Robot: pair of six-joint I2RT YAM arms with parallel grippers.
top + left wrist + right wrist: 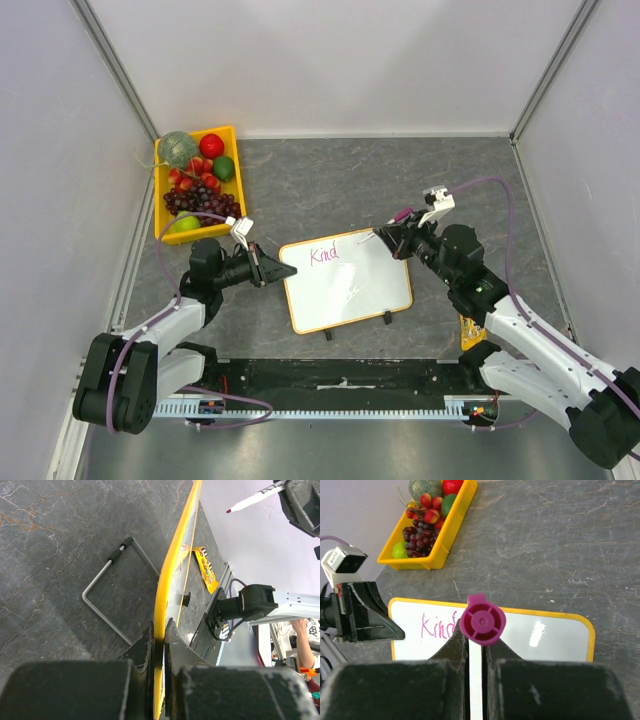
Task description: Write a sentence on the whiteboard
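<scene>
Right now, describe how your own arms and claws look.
Both arms are alike: the left arm and right arm have white links between bulky black joints. A purple cable loops along each. The left claw and right claw are black with two wedge-shaped fingers, each with a small white camera at the wrist.

Bench top: dark grey, marble-look, matte. White panel walls on three sides: back, left, right. Aluminium posts in both far corners. Light even, shadows soft. Black rail and slotted white cable duct along near edge.
</scene>
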